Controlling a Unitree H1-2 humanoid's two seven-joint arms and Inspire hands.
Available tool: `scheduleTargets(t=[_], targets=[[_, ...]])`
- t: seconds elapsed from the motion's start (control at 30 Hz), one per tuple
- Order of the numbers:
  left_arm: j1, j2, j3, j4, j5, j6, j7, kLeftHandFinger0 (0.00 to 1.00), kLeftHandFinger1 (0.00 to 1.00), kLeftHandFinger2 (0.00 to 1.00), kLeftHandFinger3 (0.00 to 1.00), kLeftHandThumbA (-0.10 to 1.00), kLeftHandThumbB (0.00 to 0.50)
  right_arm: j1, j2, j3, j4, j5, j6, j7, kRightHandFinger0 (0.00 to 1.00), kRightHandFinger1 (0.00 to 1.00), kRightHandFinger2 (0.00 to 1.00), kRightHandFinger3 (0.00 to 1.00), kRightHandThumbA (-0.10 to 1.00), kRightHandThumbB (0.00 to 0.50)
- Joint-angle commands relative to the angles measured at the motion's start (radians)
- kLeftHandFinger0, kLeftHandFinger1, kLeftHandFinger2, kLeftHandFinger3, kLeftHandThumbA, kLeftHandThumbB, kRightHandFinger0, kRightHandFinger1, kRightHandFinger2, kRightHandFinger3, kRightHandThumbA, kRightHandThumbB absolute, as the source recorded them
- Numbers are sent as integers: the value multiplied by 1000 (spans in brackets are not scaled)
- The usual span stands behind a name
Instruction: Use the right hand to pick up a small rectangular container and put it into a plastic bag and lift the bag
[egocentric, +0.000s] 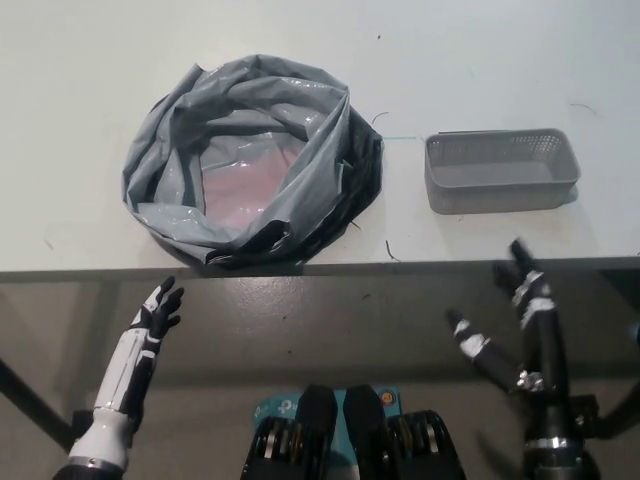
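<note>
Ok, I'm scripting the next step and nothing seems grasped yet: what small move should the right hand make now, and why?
Probably reach the right hand forward over the table toward the grey mesh container. The hand is open at the table edge, holding nothing, and the container sits just ahead of it, beside the open plastic bag. The left hand rests low.

Right hand (520, 330) motion-blurred; bag (250, 165) interior partly hidden.
</note>
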Motion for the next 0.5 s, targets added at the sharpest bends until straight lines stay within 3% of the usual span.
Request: scheduleTargets(t=[0.0, 0.07, 0.13, 0.23, 0.27, 0.47], targets=[[9, -19, -3, -79, -38, -11, -19, 1000, 1000, 1000, 1000, 991, 170, -37, -19, -44, -170, -98, -93, -77, 947, 1000, 1000, 1000, 704, 197], [15, -27, -1, -93, -37, -1, -16, 1000, 1000, 1000, 1000, 997, 176, -53, -45, -66, -223, -103, -82, -51, 999, 1000, 1000, 1000, 750, 205], [26, -34, -2, -115, -27, 2, -12, 1000, 1000, 1000, 1000, 1000, 186, -87, -107, -89, -311, -123, -10, -5, 1000, 1000, 1000, 1000, 821, 209], [43, -43, -1, -149, -25, 2, -11, 1000, 1000, 1000, 1000, 1000, 170, -174, -186, -129, -422, -90, 129, 45, 1000, 1000, 1000, 1000, 897, 271], [52, -46, -3, -162, -29, 1, -14, 1000, 1000, 1000, 1000, 1000, 155, -211, -228, -141, -447, -89, 167, 68, 1000, 1000, 1000, 1000, 938, 255], [79, -50, -4, -207, -46, 10, -29, 1000, 1000, 1000, 1000, 1000, 170, -370, -411, -144, -505, -25, 386, 205, 1000, 1000, 1000, 1000, 989, 314]])
